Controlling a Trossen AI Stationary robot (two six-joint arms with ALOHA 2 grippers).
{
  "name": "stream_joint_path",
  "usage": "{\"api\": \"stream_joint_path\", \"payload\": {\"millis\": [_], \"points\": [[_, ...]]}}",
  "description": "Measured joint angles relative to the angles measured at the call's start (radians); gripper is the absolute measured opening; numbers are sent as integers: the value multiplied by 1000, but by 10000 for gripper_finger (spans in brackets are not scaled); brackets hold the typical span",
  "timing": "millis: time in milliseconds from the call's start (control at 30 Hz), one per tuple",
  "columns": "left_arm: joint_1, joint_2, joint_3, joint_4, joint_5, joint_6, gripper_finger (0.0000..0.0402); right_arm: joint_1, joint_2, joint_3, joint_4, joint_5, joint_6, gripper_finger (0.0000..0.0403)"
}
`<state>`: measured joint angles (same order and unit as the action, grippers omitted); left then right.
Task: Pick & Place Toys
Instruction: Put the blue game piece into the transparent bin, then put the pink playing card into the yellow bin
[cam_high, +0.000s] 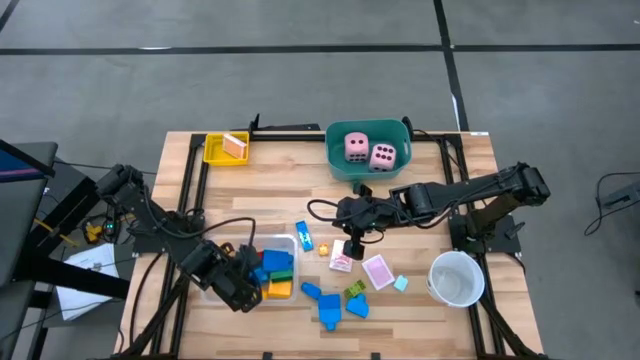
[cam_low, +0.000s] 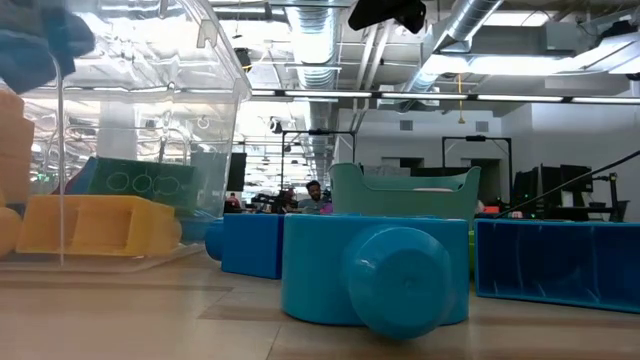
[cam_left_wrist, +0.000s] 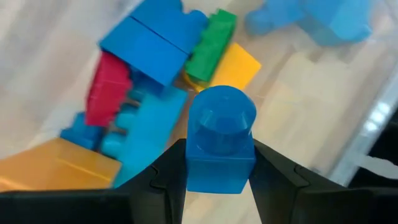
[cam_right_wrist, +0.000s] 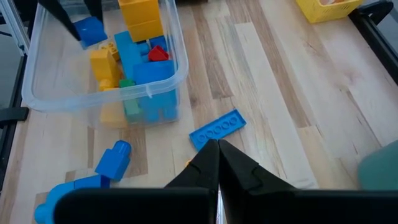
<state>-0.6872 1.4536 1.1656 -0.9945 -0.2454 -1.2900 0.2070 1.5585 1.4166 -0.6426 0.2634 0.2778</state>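
While left claw (cam_left_wrist: 217, 180) grips blue block (cam_left_wrist: 219, 146) — stud outward | right claw (cam_right_wrist: 217, 158) clenched, empty

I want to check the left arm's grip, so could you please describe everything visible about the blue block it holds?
The blue block is a small, glossy plastic building brick: a square base topped by one round stud. It sits upright, pinched on two opposite sides by the left tool. It hangs above the clear tray, which already holds blue, red, green and yellow-orange bricks.

Around the clear tray (cam_high: 283, 243), the bench (cam_high: 270, 180) lies bare toward the yellow tray (cam_high: 214, 151); loose blocks (cam_high: 330, 305) and cards (cam_high: 378, 271) crowd the white cup (cam_high: 456, 278) side.
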Motion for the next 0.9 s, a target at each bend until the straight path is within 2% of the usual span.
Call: {"api": "stream_joint_path", "payload": {"millis": [133,333,467,667,900], "points": [[0,0,0,-20,-10,1,142,0,0,0,0,0,0,0],[0,-1,0,-23,-17,1,204,0,0,0,0,0,1,0],[0,-1,0,-39,-30,1,228,0,0,0,0,0,3,0],[0,-33,0,-38,-36,2,228,0,0,0,0,0,4,0],[0,-178,0,54,-90,65,210,-6,0,0,-3,23,68,0]]}}
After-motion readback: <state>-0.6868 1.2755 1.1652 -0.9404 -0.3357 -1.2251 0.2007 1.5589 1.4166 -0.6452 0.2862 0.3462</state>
